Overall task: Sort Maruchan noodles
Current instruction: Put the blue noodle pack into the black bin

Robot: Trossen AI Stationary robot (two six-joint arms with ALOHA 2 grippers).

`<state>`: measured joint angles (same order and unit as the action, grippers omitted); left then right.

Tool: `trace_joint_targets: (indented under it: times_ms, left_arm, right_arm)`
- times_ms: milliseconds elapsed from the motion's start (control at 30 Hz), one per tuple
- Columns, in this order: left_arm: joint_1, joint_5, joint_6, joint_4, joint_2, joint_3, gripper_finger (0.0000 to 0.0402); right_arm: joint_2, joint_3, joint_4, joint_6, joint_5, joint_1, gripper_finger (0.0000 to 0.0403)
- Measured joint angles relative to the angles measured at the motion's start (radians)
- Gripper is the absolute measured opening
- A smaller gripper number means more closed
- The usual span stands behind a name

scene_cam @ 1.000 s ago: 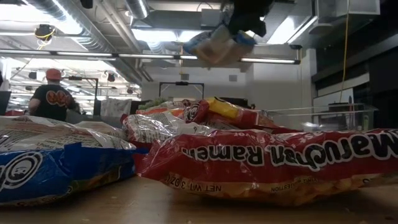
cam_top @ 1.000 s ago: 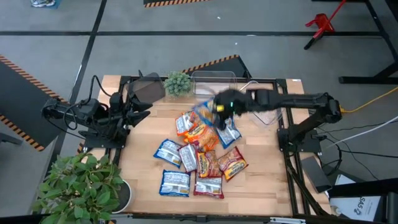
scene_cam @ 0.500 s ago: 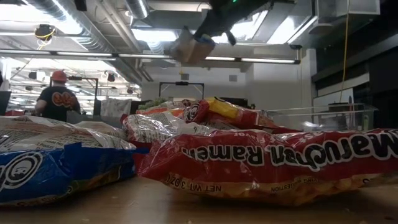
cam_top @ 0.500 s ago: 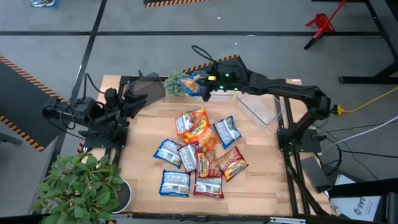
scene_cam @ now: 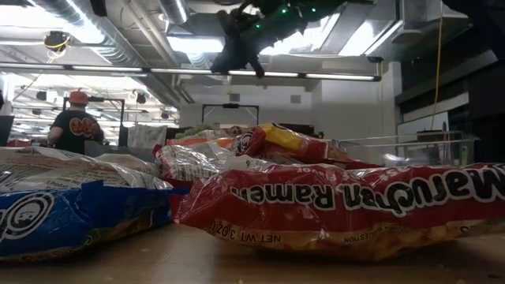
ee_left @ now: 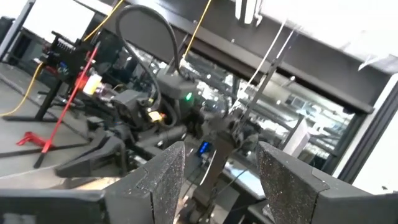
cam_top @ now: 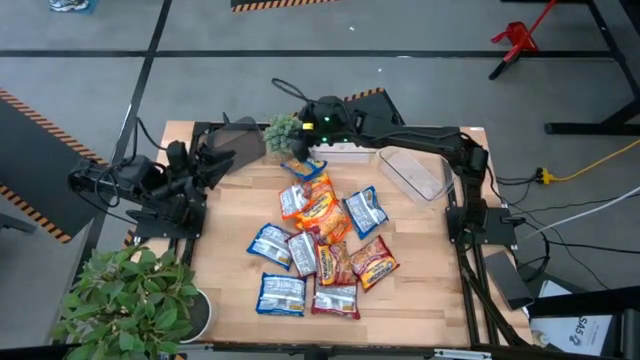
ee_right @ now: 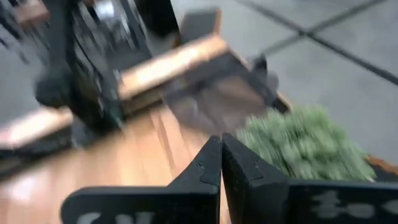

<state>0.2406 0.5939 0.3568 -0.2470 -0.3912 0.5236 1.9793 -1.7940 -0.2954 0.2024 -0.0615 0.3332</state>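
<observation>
Right end effector (cam_top: 297,150) is raised over the far edge of the wooden desk (cam_top: 420,270), beside the small bushy green plant (cam_top: 284,133); its fingers (ee_right: 205,163) are clenched flat together, grasping nothing. A blue-and-orange packet (cam_top: 309,167) lies just beneath it. The Maruchan noodles (cam_top: 320,240), flat glossy crinkled plastic packets, lie clustered mid-desk. Left end effector (cam_top: 225,163) waits at the left edge, fingers (ee_left: 163,177) spread apart. A clear plastic bin (cam_top: 412,172) sits at the far right.
</observation>
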Motion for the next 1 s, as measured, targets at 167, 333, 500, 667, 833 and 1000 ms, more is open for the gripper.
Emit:
trace_joint_targets:
  times_ms: [167,333,500,667,833,1000]
  left_arm:
    - [0.000,0.019,0.001,0.052,0.000,0.000,0.0195]
    - [0.000,0.048,0.000,0.088,0.000,0.000,0.0195]
    - [0.000,0.053,0.000,0.105,0.000,0.000,0.0195]
    - [0.000,0.053,0.001,0.106,0.000,0.000,0.0195]
    - [0.000,0.052,0.002,0.111,0.000,0.000,0.0195]
    - [0.000,0.045,0.008,0.124,0.000,0.000,0.0195]
  right_arm:
    - [0.002,-0.023,-0.269,-0.105,0.011,0.000,0.0018]
    - [0.002,0.008,-0.325,-0.158,-0.073,-0.016,0.0115]
    - [0.003,0.085,-0.201,-0.185,0.025,-0.062,0.0243]
    - [0.031,0.122,-0.159,-0.182,0.116,-0.089,0.0307]
    - [0.076,0.120,-0.136,-0.243,0.122,-0.129,0.0308]
    - [0.117,0.120,-0.142,-0.314,0.233,-0.158,0.0294]
